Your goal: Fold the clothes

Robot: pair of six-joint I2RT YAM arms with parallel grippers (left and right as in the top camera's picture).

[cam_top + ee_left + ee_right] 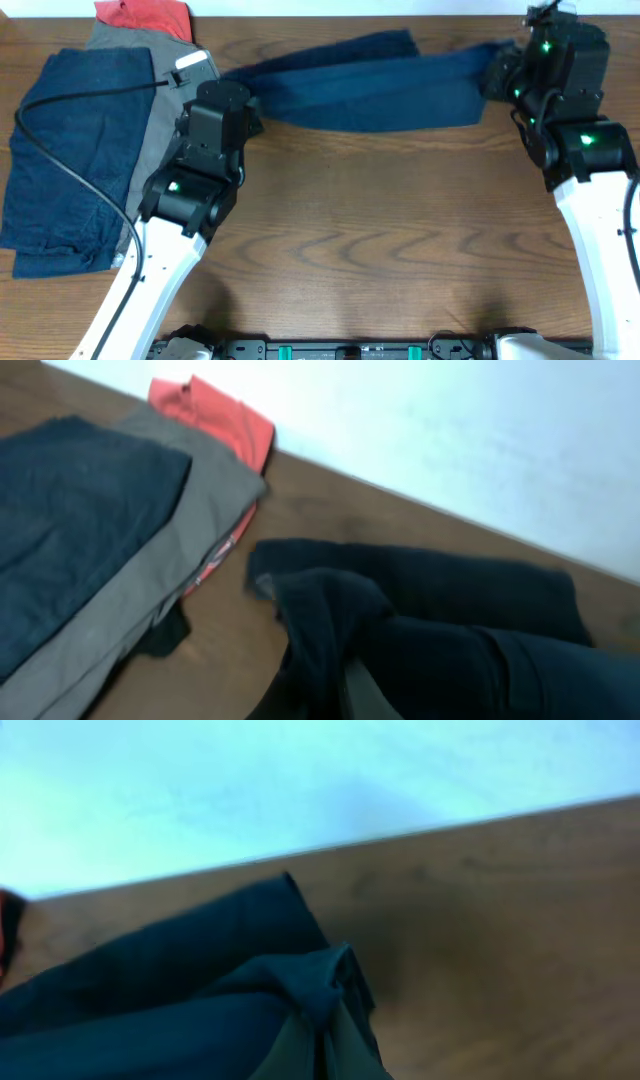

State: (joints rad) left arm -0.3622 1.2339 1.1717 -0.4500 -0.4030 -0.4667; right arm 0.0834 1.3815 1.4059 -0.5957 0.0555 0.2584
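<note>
Across the far side of the brown wooden table, dark navy blue fabric shorts run stretched sideways between the two arms. Noted: the left pincer is clenched on the bunched left end of the shorts and the right pincer on the bunched right end, with cloth gathered at the fingertips in both wrist views. At the table's left edge sits a stack: flat navy blue cloth piece on top, grey fabric garment beneath, red-orange fabric garment at the far end, partly under the grey.
</note>
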